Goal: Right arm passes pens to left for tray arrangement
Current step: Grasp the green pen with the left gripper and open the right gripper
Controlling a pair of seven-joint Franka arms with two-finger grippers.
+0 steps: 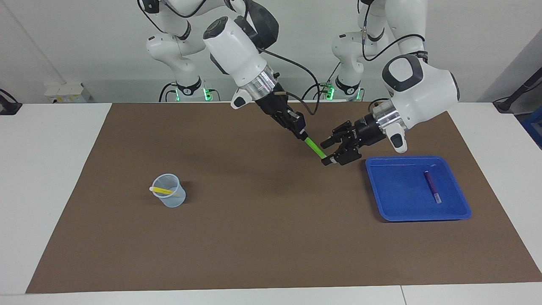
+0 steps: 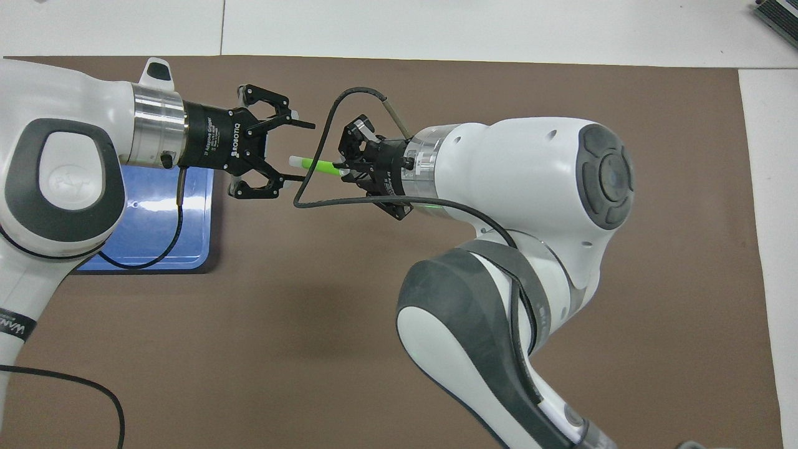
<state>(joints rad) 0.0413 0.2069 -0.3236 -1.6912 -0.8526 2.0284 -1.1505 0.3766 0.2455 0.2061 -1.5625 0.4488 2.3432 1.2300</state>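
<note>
My right gripper point(image 1: 301, 134) point(image 2: 346, 167) is shut on the green pen point(image 1: 314, 147) point(image 2: 319, 166) and holds it up over the mat, pointing down toward the tray. My left gripper point(image 1: 324, 153) point(image 2: 304, 153) is open, one finger on each side of the pen's white tip, with a gap still showing. The blue tray point(image 1: 423, 219) point(image 2: 194, 218) lies at the left arm's end, with the purple pen point(image 1: 432, 186) in it. In the overhead view my left arm hides that pen. The yellow pen point(image 1: 161, 190) rests in a small cup.
The translucent cup point(image 1: 172, 198) stands on the brown mat point(image 1: 262, 237) toward the right arm's end. A black cable point(image 2: 324, 187) loops from the right wrist around the pen. White table point(image 1: 46, 178) borders the mat.
</note>
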